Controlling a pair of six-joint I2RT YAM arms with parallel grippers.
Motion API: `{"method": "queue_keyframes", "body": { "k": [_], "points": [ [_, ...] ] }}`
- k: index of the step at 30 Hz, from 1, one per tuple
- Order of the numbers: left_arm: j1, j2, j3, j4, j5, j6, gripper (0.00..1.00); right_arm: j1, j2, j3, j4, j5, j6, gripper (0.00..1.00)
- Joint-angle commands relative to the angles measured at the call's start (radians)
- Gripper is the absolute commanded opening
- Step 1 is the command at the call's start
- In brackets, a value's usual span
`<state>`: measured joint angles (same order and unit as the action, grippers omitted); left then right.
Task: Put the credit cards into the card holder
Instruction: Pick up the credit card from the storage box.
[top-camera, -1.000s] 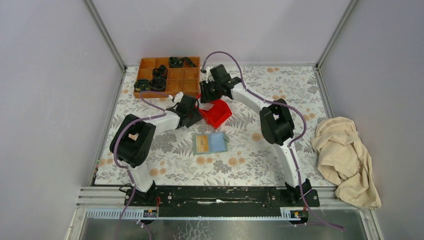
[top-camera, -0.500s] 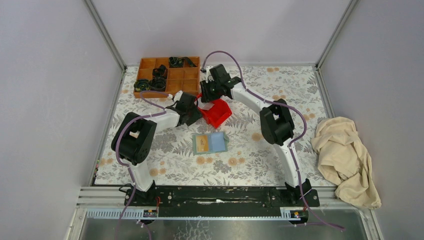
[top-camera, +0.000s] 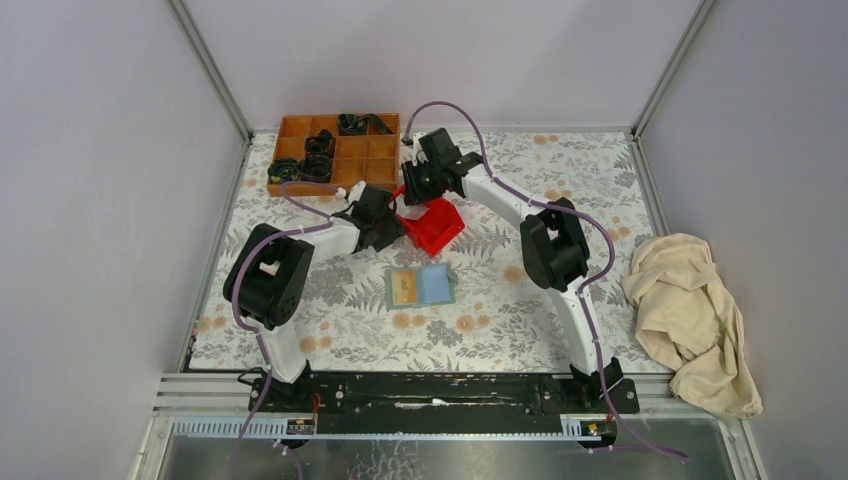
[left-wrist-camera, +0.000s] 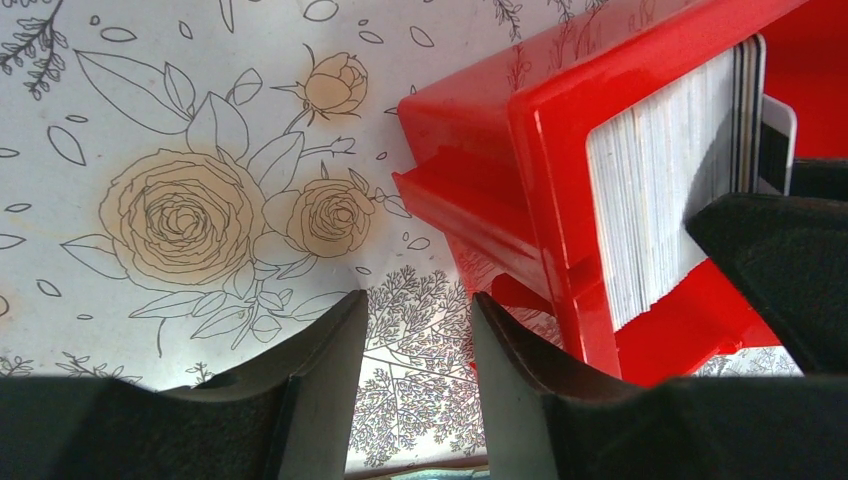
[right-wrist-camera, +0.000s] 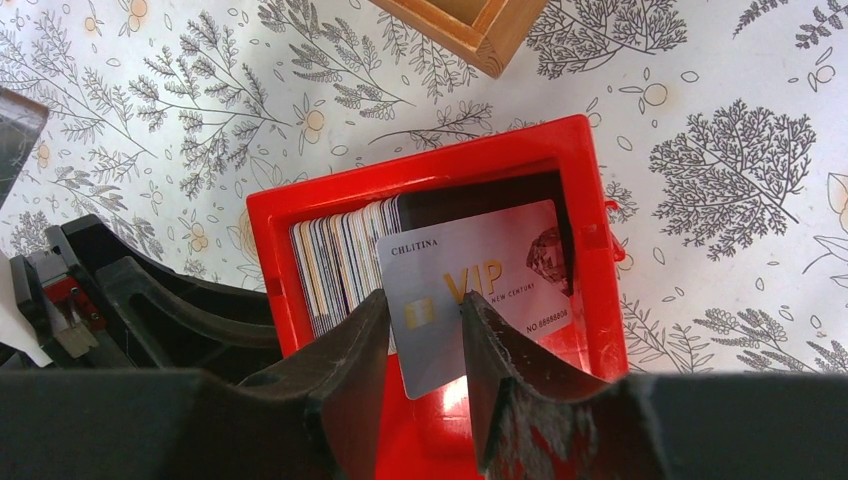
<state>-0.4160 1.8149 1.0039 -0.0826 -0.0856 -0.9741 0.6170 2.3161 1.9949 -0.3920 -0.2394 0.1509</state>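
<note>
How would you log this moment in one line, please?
phase: card pickup | right tool: over VIP card in red bin, grip unclear | left tool: open beside bin | card holder: open

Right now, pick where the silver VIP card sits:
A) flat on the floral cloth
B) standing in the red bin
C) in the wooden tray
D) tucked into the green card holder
B: the right wrist view shows the VIP card standing inside the red bin, next to the stack of cards.
</note>
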Motion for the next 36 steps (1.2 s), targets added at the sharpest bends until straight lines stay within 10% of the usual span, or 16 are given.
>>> {"method": "queue_keyframes", "body": {
  "k": [1,36],
  "points": [
    [0.003,0.025,0.041,0.088,0.018,0.000,0.50,0.032,-0.068,0.040,-0.067,-0.021,0.016,0.38],
    [0.012,-0.063,0.043,0.028,0.001,0.052,0.51,0.043,-0.260,-0.115,-0.056,0.241,-0.044,0.00]
  ]
}}
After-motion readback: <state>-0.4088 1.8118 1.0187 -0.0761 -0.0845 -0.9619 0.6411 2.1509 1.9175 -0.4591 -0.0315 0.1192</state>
